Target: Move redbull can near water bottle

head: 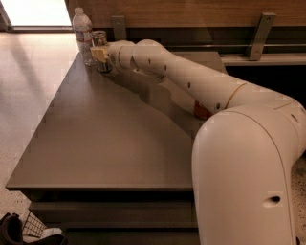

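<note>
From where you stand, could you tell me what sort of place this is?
Probably an office break area: a grey table against a wood-panelled wall, speckled floor, with a water bottle and can at the far corner, where the gripper sits.

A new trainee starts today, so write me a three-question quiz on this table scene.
1. True or false: in the camera view, the silver can stands right of the bottle.
2. Where is the pincer? A) at the table's near edge; B) at the silver can, by the far left corner of the table; C) raised high above the bottle.
3. Fill in: the bottle's cap is ____.
Key: 1 true; 2 B; 3 white.
</note>
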`<move>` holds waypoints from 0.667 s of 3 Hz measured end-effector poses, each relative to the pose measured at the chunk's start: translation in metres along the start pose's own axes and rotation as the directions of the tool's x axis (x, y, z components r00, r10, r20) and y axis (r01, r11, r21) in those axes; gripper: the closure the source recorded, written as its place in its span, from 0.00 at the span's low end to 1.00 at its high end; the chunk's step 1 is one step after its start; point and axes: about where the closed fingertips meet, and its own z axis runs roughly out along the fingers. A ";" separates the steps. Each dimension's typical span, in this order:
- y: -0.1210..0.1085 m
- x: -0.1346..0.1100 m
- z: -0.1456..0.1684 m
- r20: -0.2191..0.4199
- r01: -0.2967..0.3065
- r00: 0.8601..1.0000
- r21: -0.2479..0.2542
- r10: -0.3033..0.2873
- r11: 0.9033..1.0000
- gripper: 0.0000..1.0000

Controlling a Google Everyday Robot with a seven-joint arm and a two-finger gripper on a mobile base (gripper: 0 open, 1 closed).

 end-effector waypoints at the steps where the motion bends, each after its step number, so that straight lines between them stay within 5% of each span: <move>1: 0.002 0.001 0.002 0.000 -0.001 1.000 -0.001 0.001 1.000 0.80; 2: 0.003 0.002 0.003 0.000 -0.002 1.000 -0.004 0.002 1.000 0.57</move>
